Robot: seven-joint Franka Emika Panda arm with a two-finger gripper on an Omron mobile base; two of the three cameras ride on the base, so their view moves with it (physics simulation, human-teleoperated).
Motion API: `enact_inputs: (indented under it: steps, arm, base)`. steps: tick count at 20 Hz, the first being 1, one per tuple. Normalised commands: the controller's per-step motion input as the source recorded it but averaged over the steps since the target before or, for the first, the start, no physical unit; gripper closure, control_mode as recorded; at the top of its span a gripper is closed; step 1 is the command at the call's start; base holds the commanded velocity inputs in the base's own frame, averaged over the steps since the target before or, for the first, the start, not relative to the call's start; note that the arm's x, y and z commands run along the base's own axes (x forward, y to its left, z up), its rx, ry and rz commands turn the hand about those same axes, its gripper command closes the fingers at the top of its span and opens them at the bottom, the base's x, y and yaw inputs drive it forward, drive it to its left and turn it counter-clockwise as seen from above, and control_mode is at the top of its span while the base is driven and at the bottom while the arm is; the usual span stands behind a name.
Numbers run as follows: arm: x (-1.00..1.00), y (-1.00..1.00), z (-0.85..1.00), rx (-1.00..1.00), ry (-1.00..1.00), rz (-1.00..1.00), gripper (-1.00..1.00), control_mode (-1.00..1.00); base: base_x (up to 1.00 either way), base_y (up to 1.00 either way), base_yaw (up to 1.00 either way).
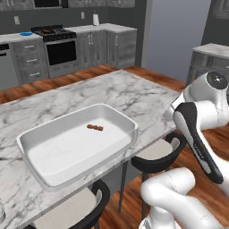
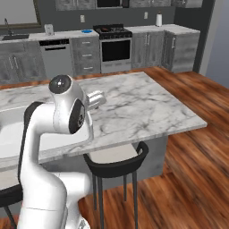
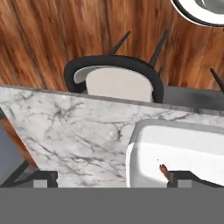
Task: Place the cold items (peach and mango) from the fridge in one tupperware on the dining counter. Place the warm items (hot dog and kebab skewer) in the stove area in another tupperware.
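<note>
Marble, white with grey veins, tops the dining counter [image 1: 134, 91] that runs across the near part of the kitchen, and on it sits a large white tupperware [image 1: 117, 116], shallow and rectangular with rounded corners. Inside it, toward its far right part, lies the kebab skewer [image 1: 95, 127], a short brown-red piece resting flat on the white floor of the container, apart from the walls. Two dark stools [image 1: 157, 152] with pale seats stand tucked against the near edge of the counter. In the hand view the gripper [image 3: 113, 180] hangs above the counter's edge, its jaws spread wide with nothing between them; one dark fingertip [image 3: 186, 178] sits over the tupperware close beside the end of the skewer, the other over bare marble. Far across the wooden floor, a black stove [image 1: 56, 42] stands in the grey cabinet run, with a small dark item on its top too small to identify.
</note>
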Motion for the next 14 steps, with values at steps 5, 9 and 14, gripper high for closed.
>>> enact_inputs:
  steps: [5, 9, 14]
  arm:
    - [-1.0, -0.08, -0.3, 0.19, -0.4, -0.09, -1.0, -1.0]
    - [-0.89, 0.5, -0.5, 0.02, -0.25, 0.0, -1.0, -1.0]
    - [-0.45, 0.68, -0.53, -0.12, -0.02, 0.02, -1.0, -1.0]
  base:
    - [0.0, 0.0, 0.0]
    - [0.0, 0.0, 0.0]
    - [0.0, 0.0, 0.0]
